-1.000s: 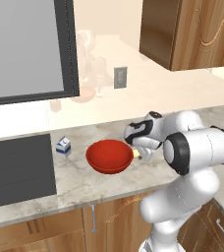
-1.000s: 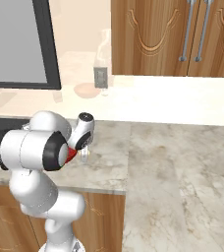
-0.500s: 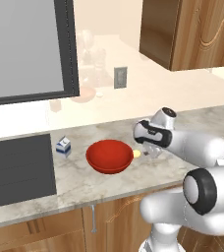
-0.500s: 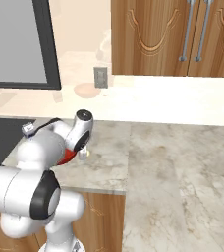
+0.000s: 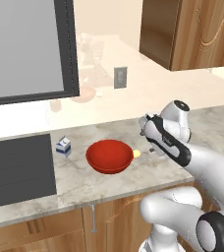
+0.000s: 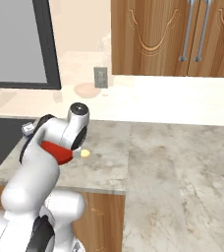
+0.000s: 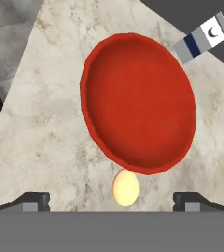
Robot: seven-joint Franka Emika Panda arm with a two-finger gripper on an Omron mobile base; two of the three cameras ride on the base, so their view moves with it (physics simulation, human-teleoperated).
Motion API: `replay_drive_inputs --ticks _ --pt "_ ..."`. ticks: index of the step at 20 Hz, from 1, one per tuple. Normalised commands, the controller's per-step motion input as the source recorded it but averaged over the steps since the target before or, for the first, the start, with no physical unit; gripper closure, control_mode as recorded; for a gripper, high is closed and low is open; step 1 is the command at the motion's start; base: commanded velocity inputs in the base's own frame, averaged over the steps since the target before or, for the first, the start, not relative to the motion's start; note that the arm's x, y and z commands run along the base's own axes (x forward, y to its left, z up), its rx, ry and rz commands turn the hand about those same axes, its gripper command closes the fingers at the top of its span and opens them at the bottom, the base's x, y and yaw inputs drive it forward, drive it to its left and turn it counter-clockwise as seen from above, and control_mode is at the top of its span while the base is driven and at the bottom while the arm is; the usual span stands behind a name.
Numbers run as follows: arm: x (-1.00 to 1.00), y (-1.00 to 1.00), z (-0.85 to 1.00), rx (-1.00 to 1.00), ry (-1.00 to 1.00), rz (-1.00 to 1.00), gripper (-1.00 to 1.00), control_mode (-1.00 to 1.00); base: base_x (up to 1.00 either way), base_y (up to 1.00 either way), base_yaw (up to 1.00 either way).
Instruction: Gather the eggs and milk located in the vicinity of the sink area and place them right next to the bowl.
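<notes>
Arm swung right since before | fingers [image 7: 111, 199] apart | 1 egg [image 7: 126, 187] | 1 milk [image 5: 63, 146] | 1 bowl [image 7: 138, 103]

White arm [image 5: 182, 152] bent low and forward, jaws spread wide, holding nothing

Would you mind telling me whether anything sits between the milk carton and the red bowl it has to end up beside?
Nothing visible does: bare marble counter separates the milk carton from the red bowl. The egg lies on the bowl's opposite side.
</notes>
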Motion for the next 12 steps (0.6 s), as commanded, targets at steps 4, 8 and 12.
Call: replay_drive_inputs --ticks 4,8,12 --pt "-0.38 0.0 0.49 0.01 0.0 -0.08 -1.0 -1.0 0.0 0.0 0.0" --pt "-0.44 0.0 0.28 -0.03 0.0 -0.01 -1.0 -1.0 0.0 0.0 0.0" --pt "-0.55 0.0 0.13 -0.09 0.0 0.0 -1.0 -1.0 0.0 0.0 0.0"
